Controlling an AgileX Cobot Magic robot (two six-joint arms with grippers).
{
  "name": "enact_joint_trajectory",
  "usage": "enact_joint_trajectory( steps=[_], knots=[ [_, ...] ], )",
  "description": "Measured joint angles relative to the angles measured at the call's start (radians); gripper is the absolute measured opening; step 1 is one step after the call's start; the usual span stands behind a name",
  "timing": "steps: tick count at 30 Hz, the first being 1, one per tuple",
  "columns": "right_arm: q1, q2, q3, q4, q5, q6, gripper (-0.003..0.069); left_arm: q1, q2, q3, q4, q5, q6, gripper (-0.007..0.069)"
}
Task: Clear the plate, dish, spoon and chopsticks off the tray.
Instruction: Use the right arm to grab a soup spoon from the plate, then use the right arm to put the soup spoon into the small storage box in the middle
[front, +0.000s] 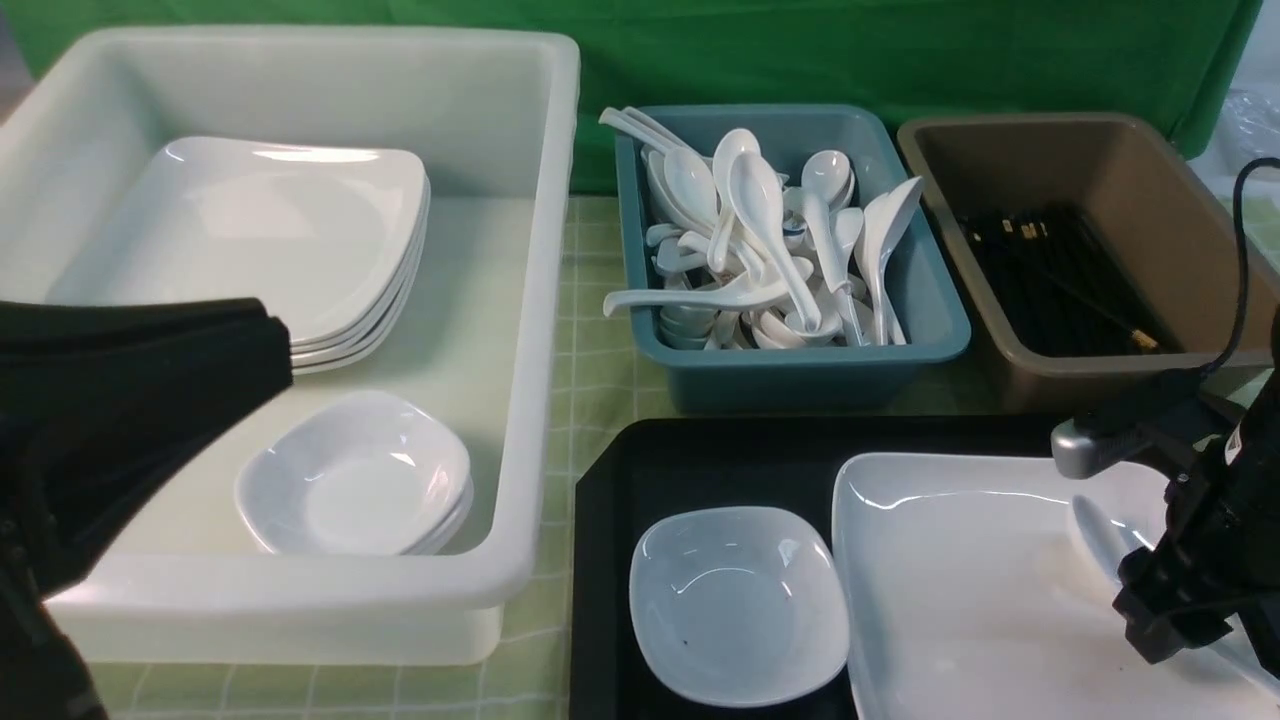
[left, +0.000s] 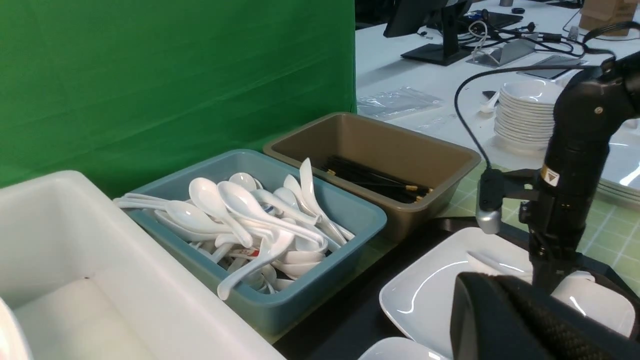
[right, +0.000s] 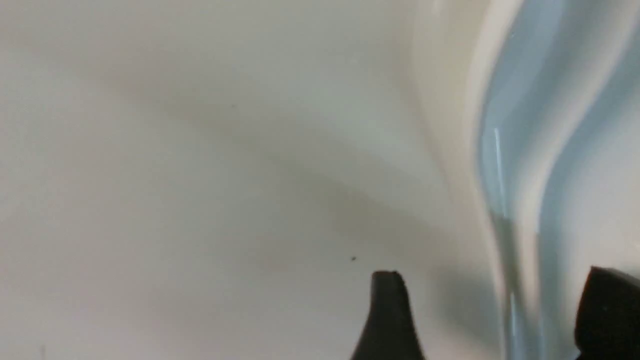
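**Operator:** Checking your right side first: where is it?

**Me:** My right gripper (right: 495, 315) is low over the plate (front: 960, 580), near its right edge. My fingertips (right: 387, 310) stand apart, one on each side of the spoon (front: 1098, 528), which lies on the plate.

**Operator:** And the other pieces?

**Me:** The plate fills the right part of the tray (front: 720, 465). The dish (front: 735, 600) sits by the tray's left edge, just beside the plate's left edge.

**Operator:** Your left side?

**Me:** My left gripper (left: 525, 320) hangs over the front left corner of the white tub (front: 540, 300). It shows as a dark bulk, and those jaws are together, with nothing between them.
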Motion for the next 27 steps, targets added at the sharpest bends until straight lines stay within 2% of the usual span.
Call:
enact_joint_trajectory(
  steps=[5, 8, 12, 13, 14, 15, 16, 24, 27],
  knots=[
    [0.000, 0.063, 0.000, -0.021, -0.022, 0.001, 0.0499, 0.000, 0.000, 0.000, -0.002, 0.020, 0.001, 0.0021],
    [0.000, 0.068, -0.001, -0.020, -0.020, 0.001, 0.0464, 0.000, 0.000, 0.000, -0.003, 0.024, 0.001, 0.0021],
    [0.000, 0.071, -0.001, -0.013, -0.014, -0.003, 0.0322, 0.000, 0.000, 0.000, -0.003, 0.031, 0.001, 0.0021],
    [0.000, 0.071, -0.002, -0.012, -0.009, -0.007, 0.0262, 0.000, 0.000, 0.000, -0.003, 0.031, 0.001, 0.0021],
    [0.000, 0.071, -0.002, -0.015, -0.007, -0.008, 0.0253, 0.000, 0.000, 0.000, -0.003, 0.031, 0.001, 0.0021],
    [0.001, 0.072, -0.004, -0.031, 0.011, -0.010, 0.0174, 0.000, 0.000, 0.000, -0.003, 0.034, 0.001, 0.0021],
    [0.000, 0.073, -0.008, -0.030, 0.032, -0.009, 0.0157, 0.000, 0.000, 0.000, -0.003, 0.036, 0.001, 0.0021],
    [0.004, -0.059, -0.115, -0.013, 0.248, 0.054, 0.0160, 0.000, 0.000, 0.000, -0.003, 0.037, 0.002, 0.0021],
    [0.028, -0.143, -0.170, 0.059, 0.279, 0.066, 0.0160, 0.000, 0.000, 0.000, -0.004, 0.033, 0.004, 0.0021]
  ],
)
